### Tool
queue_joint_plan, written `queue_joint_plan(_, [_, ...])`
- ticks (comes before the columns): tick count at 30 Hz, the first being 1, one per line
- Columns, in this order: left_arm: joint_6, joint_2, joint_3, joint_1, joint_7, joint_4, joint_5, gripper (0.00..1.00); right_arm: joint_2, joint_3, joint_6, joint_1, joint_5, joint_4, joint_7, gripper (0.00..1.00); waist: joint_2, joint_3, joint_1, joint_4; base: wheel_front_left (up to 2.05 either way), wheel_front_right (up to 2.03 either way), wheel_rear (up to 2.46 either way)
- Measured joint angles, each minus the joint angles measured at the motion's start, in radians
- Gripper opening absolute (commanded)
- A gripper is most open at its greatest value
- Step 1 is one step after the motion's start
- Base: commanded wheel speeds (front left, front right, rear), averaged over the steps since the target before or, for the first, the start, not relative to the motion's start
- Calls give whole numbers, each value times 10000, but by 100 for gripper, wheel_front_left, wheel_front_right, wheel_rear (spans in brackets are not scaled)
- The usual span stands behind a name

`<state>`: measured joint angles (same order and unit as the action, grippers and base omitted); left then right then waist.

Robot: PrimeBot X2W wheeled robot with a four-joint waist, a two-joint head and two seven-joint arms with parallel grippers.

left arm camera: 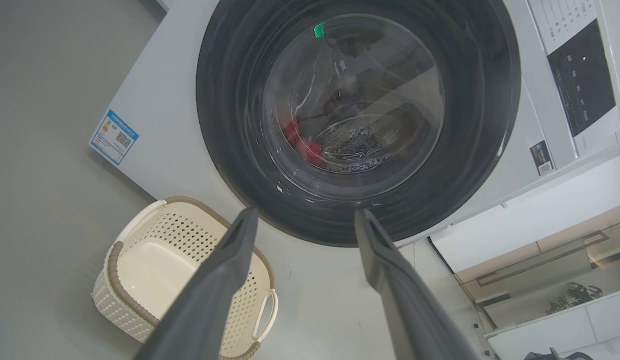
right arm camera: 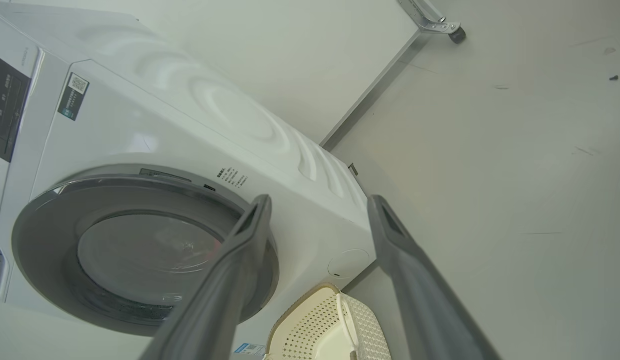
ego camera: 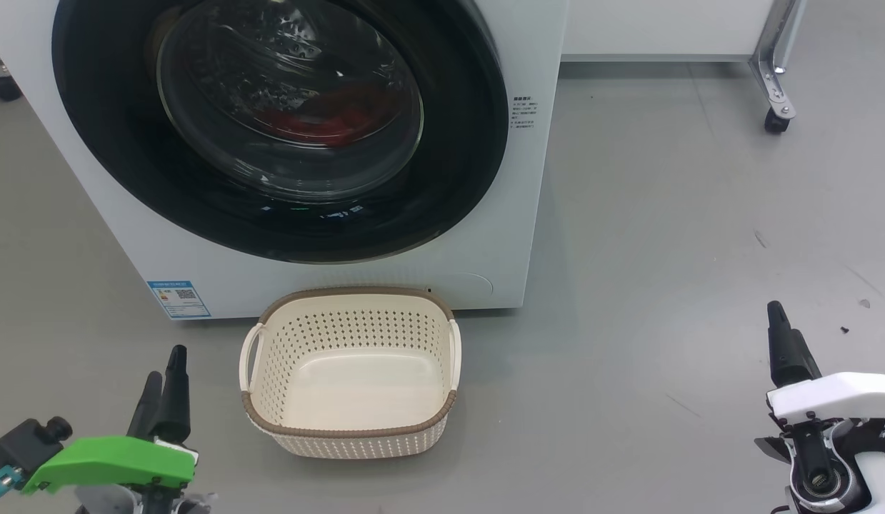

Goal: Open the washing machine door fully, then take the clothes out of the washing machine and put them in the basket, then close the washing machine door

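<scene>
Just right of the left claw (ego camera: 165,373), the basket (ego camera: 356,444) sits untouched.

You have the basket (ego camera: 349,432) on the floor (ego camera: 663,250) just before the washer (ego camera: 538,214); the clothes (ego camera: 335,118) lie inside, behind its door (ego camera: 106,143); left gripper (ego camera: 165,368) and right gripper (ego camera: 776,314) flank the basket, well apart.

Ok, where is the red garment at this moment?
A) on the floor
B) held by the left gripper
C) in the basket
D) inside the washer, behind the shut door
D: the red garment shows through the glass of the closed door, and the basket holds nothing.
</scene>
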<state>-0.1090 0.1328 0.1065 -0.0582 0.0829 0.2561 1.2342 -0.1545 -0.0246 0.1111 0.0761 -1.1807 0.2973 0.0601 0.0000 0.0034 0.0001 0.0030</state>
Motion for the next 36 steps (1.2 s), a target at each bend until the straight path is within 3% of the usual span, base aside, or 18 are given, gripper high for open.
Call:
queue_joint_plan(20, [869, 274, 884, -138, 569, -424, -4207, 100, -343, -1482, -623, 231, 3787, -84, 633, 100, 0, -5, 0, 19, 0, 0, 0])
queue_joint_plan(36, [1390, 242, 1342, -133, 1070, -374, -6395, 100, -318, -2117, -1045, 235, 5831, 180, 1175, 100, 0, 20, 0, 38, 0, 0, 0])
